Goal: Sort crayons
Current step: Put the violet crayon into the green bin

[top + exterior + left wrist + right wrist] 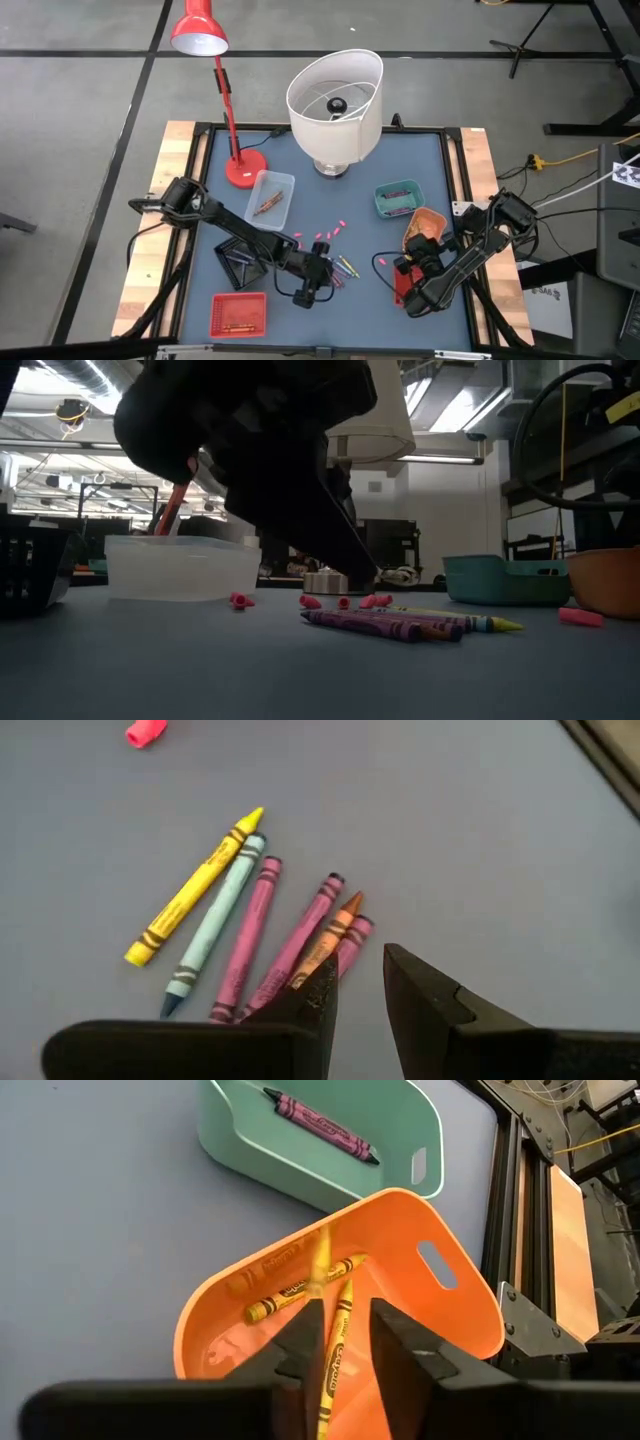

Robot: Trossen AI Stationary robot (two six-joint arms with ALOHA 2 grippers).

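Crayons (pixel 250 925) lie loose on the counter (pixel 370 200) under the left tool (pixel 360 980), parted, empty — right tool (pixel 345 1340) releases a yellow crayon (pixel 335 1345) over the orange bin (pixel 450 1295); a tilt risks bouncing out.

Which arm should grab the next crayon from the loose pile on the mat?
Left. The left gripper, fingers apart, hovers right at the loose crayons; the right gripper is over the orange tray.
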